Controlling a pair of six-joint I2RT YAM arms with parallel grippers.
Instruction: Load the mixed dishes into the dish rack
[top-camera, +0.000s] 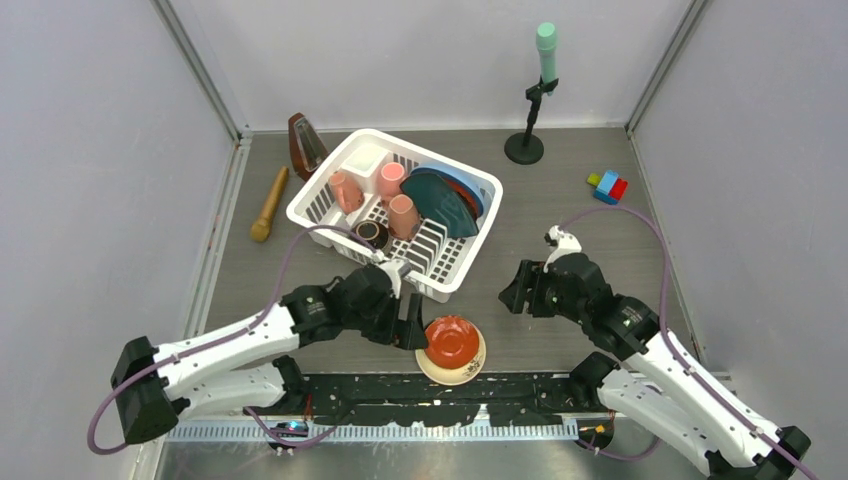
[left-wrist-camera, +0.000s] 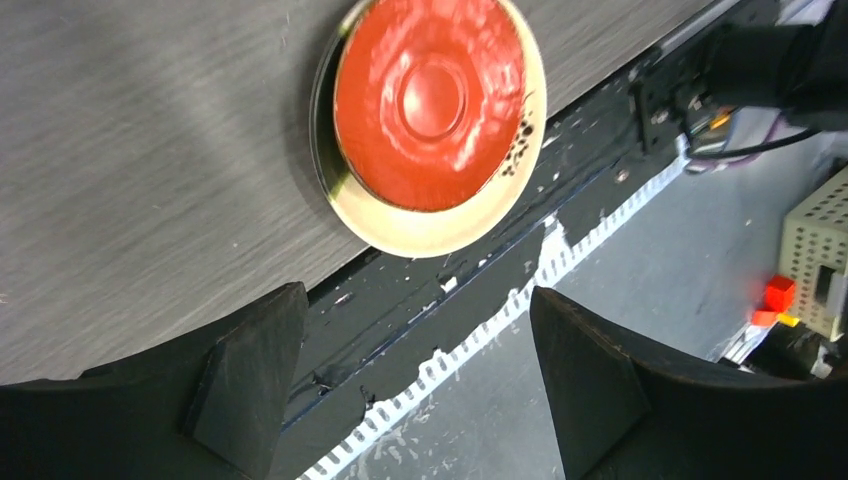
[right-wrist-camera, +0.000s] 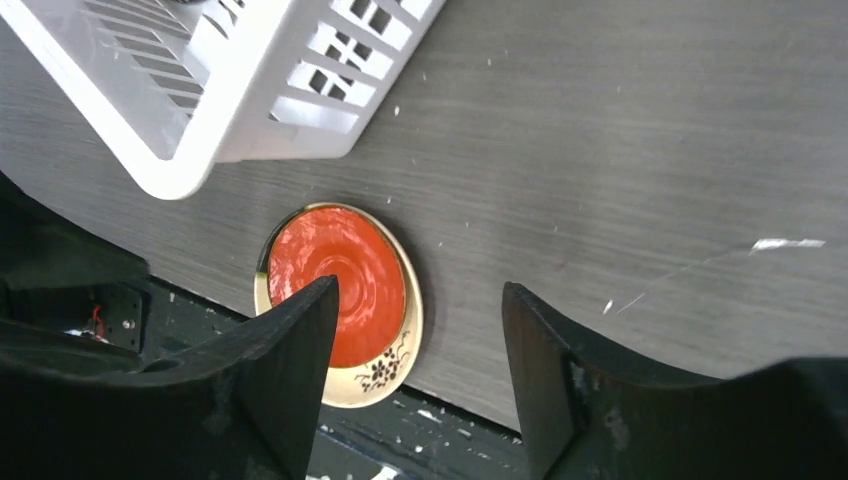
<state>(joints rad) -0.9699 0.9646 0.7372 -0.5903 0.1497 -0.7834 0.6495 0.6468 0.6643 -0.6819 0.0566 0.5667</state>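
Observation:
The red saucer (top-camera: 451, 338) lies stacked on the cream saucer (top-camera: 450, 372) at the table's near edge, in front of the dish rack (top-camera: 455, 275). Inside the rack stand three pink mugs (top-camera: 403, 215), a brown bowl (top-camera: 371, 233), a dark teal plate (top-camera: 440, 205) and a light blue plate (top-camera: 472, 190). My left gripper (top-camera: 408, 328) hovers just left of the saucers, open and empty (left-wrist-camera: 415, 340), with the red saucer (left-wrist-camera: 430, 100) ahead of it. My right gripper (top-camera: 515, 295) hangs to their right, open (right-wrist-camera: 420, 300); its left finger partly covers the red saucer (right-wrist-camera: 345, 270).
A brown metronome (top-camera: 304, 145) and a wooden pestle (top-camera: 269, 204) lie left of the rack. A black stand with a green top (top-camera: 530, 100) rises at the back. Coloured toy blocks (top-camera: 608, 186) sit at the right. A black rail (top-camera: 450, 395) borders the near edge.

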